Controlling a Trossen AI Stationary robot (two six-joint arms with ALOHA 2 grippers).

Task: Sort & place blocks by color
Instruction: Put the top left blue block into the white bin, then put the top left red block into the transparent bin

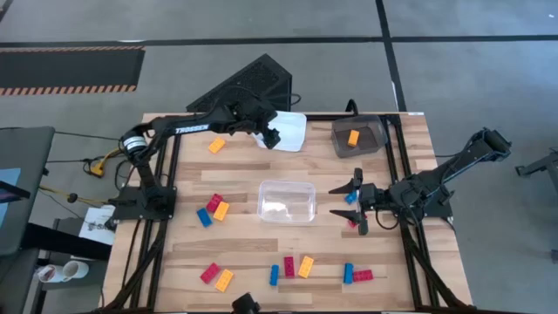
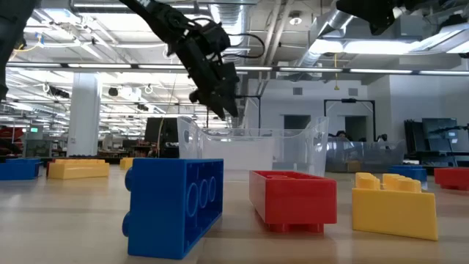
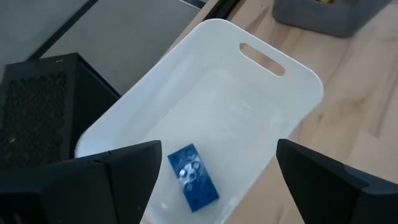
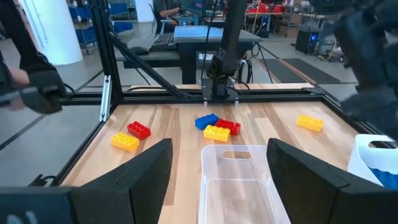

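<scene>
Left wrist view: the left end effector (image 3: 214, 180) is held open over the white bin (image 3: 298, 68), a blue block (image 3: 193, 177) lying inside. It should be lifted straight clear. The right end effector (image 1: 350, 201), open, waits beside the clear bin (image 1: 286, 201) on the bench (image 1: 244, 253)

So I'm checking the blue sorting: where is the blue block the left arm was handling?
The blue block lies inside the white bin at the table's far edge, directly below the open left end effector.
</scene>
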